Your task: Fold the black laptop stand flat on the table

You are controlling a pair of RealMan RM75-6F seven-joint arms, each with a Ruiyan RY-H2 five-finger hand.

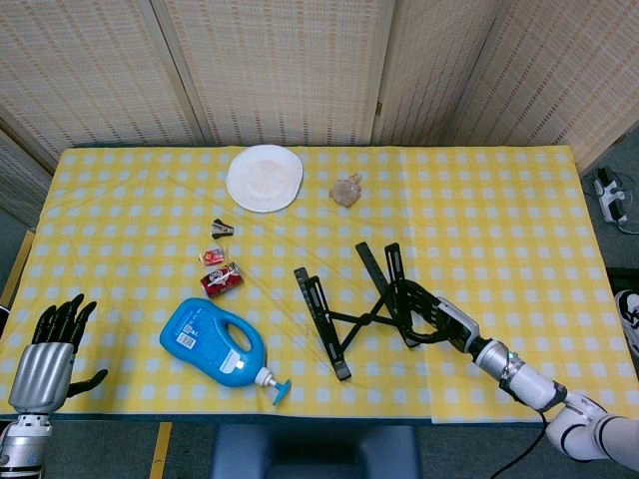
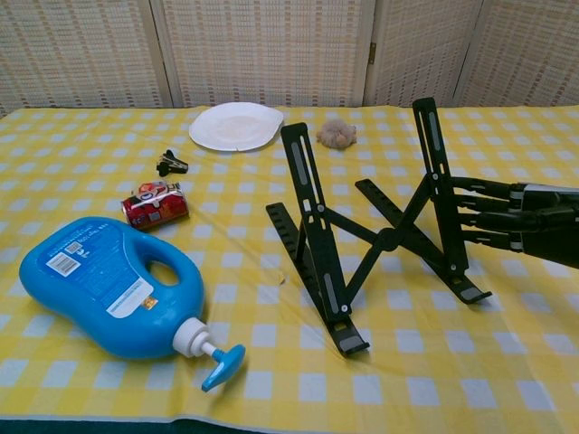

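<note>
Woven screen panels [image 1: 280,70] back a table [image 1: 499,200] covered in yellow-and-white check cloth. We find the black laptop stand [image 2: 362,226] standing unfolded, its two slotted rails raised and its crossed struts spread, slightly right of the table's centre and toward the near edge. We note the right hand [image 1: 431,314] at the stand's right-hand rail; in the chest view its fingers [image 2: 484,206] are stretched level toward that rail and reach it. From these views we cannot tell whether they grip the rail or merely touch it. We record the left hand [image 1: 48,349] at the near left corner of the table, fingers apart and pointing level toward the far edge, holding nothing, well apart from every object.

Other items observed:
- a blue detergent bottle [image 2: 109,285] lying on its side left of the stand, pump nozzle toward the near edge;
- a crushed red can [image 2: 155,204] just beyond the bottle;
- a small black clip [image 2: 169,164] farther back;
- a white plate [image 1: 265,178] toward the far edge;
- a beige crumpled lump [image 1: 346,190] right of the plate.
</note>
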